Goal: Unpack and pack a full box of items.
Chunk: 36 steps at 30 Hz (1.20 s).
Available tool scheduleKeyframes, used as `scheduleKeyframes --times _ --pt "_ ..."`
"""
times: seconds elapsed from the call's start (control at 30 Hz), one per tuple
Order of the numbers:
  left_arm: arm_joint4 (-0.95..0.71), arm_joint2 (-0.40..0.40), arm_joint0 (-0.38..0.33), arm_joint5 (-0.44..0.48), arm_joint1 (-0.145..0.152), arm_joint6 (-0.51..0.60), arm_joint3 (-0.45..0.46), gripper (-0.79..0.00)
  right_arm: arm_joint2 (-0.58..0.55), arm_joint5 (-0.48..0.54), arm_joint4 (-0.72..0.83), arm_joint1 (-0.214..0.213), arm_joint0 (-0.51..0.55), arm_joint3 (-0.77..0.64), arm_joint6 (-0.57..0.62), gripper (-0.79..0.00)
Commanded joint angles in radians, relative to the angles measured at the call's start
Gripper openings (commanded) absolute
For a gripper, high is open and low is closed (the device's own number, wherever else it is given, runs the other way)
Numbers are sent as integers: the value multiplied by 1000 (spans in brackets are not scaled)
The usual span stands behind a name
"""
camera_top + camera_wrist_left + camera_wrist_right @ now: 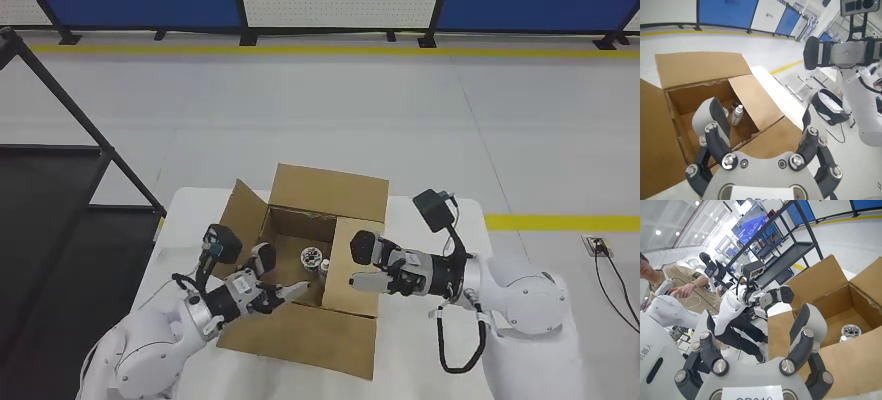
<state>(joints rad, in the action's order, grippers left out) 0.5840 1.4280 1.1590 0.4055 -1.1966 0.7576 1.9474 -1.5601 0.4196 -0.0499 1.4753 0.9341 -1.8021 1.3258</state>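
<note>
An open cardboard box (300, 340) stands on the white table (430, 350) with its flaps spread. Inside it stand a small white spray bottle (737, 115) (324, 266) and a round metal item (850, 330) (312, 256). My left gripper (280, 275) (762, 117) hovers open over the box's near left corner, nothing between its fingers. My right gripper (364, 265) (756, 323) is open at the box's right flap (355, 290), one finger (802, 321) over the flap's edge. I cannot tell whether it touches the cardboard.
A black metal rack (60, 200) stands beside the table on the left. The box covers about half the width of the tabletop, leaving a narrow white strip at the left edge and a wider one at the right (410, 330).
</note>
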Motion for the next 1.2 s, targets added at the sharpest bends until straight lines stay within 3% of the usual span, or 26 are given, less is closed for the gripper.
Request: scheduleKeyframes --times 0.0,0.13,0.53,0.73,1.0,1.17 --pt "12 -65 -67 -31 -4 40 -34 0 -31 15 29 -10 25 -14 14 0" --pt "-80 -144 -167 -81 -13 109 -119 0 -90 44 82 -28 79 -37 22 0" --pt "-86 -143 -174 -112 -14 88 -147 0 -98 40 79 -31 86 -40 19 0" --pt "-126 -192 -282 -200 -22 131 -325 0 -81 42 144 -45 97 -36 24 0" --pt "-221 -283 -435 -170 -38 253 -576 0 -126 51 183 -77 133 0 24 0" --pt "-317 -335 -498 -142 -53 313 -677 0 -138 61 201 -94 155 -4 13 0"
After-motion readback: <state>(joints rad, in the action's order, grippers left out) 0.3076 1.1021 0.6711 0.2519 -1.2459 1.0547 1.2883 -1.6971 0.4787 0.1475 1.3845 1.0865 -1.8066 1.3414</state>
